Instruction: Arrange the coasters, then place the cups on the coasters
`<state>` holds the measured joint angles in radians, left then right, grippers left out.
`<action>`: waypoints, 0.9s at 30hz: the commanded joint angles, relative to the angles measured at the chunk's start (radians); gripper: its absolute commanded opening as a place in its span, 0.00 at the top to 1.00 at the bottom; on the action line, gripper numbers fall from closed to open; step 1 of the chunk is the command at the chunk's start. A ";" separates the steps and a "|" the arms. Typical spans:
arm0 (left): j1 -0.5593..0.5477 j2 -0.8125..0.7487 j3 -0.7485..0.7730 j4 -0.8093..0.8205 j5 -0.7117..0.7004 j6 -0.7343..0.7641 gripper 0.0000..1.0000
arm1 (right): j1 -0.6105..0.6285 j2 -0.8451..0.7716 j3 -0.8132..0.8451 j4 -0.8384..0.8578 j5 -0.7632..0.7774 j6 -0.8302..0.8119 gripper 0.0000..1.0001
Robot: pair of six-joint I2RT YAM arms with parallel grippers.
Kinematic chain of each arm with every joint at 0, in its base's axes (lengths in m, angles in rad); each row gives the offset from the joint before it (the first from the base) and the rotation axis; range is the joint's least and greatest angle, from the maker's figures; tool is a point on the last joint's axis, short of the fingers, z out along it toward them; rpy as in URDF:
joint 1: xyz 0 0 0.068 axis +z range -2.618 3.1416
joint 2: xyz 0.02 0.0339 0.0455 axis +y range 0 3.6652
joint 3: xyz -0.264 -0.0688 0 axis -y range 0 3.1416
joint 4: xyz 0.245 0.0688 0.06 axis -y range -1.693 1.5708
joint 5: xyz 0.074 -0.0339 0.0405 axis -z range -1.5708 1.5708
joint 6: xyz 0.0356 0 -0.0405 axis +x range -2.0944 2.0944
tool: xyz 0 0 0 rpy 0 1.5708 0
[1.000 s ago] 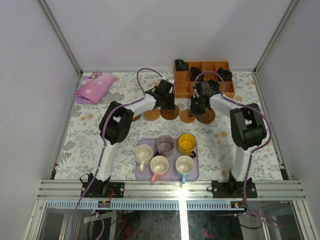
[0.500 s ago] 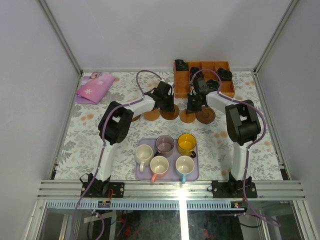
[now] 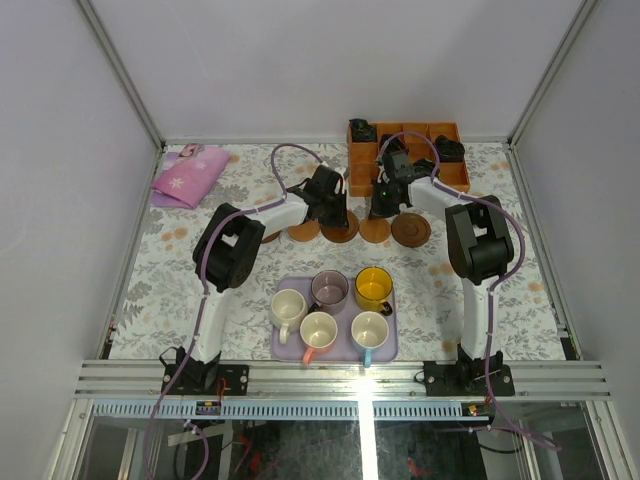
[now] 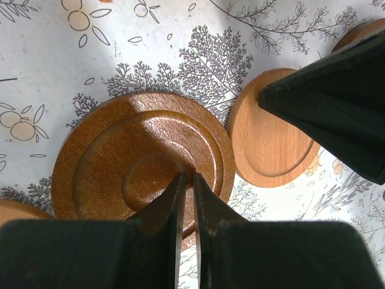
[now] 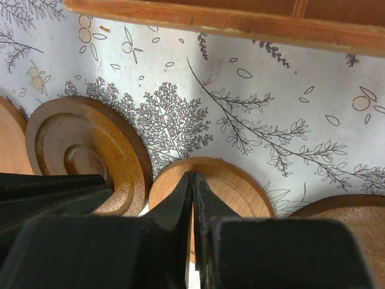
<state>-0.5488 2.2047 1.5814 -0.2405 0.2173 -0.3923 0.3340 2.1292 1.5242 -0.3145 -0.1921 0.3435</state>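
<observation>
Several round wooden coasters lie in a row behind the tray. My left gripper (image 4: pixel 187 178) is shut, tips pressed on a dark coaster (image 4: pixel 141 159) (image 3: pixel 340 228). My right gripper (image 5: pixel 192 176) is shut, tips resting on the light tan coaster (image 5: pixel 240 186) (image 3: pixel 376 231) beside it. Its fingers (image 4: pixel 337 102) show in the left wrist view. Another dark coaster (image 3: pixel 411 229) lies to the right and a tan one (image 3: pixel 304 231) to the left. The cups stand on the lilac tray (image 3: pixel 285 350): cream (image 3: pixel 288 305), mauve (image 3: pixel 330 290), yellow (image 3: pixel 374 287), pink-handled (image 3: pixel 318 329) and blue-handled (image 3: pixel 369 329).
An orange-brown compartment box (image 3: pixel 455 178) (image 5: pixel 240 21) with black cable bundles stands just behind the right gripper. A pink folded cloth (image 3: pixel 190 176) lies at the back left. The floral tablecloth (image 3: pixel 160 270) covers the table.
The right gripper has moved a little left and back on the tan coaster, its arm folding back. The left gripper has stayed on its dark coaster.
</observation>
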 commanded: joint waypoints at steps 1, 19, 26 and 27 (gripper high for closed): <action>-0.010 0.009 -0.037 -0.066 0.005 -0.003 0.92 | 0.008 0.033 0.025 -0.021 0.055 -0.026 1.00; -0.010 0.028 0.114 -0.060 -0.020 0.005 0.87 | 0.008 -0.158 0.004 -0.025 0.136 -0.070 1.00; -0.007 -0.018 0.152 -0.079 -0.026 0.015 0.85 | -0.010 -0.238 -0.025 -0.034 0.203 -0.075 1.00; -0.004 -0.033 0.145 -0.077 -0.031 0.014 0.84 | -0.020 -0.255 -0.036 -0.033 0.206 -0.069 1.00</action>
<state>-0.5545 2.2200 1.7107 -0.3058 0.2050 -0.3950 0.3325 1.9533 1.5173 -0.3485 -0.0425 0.2832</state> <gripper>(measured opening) 0.151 0.010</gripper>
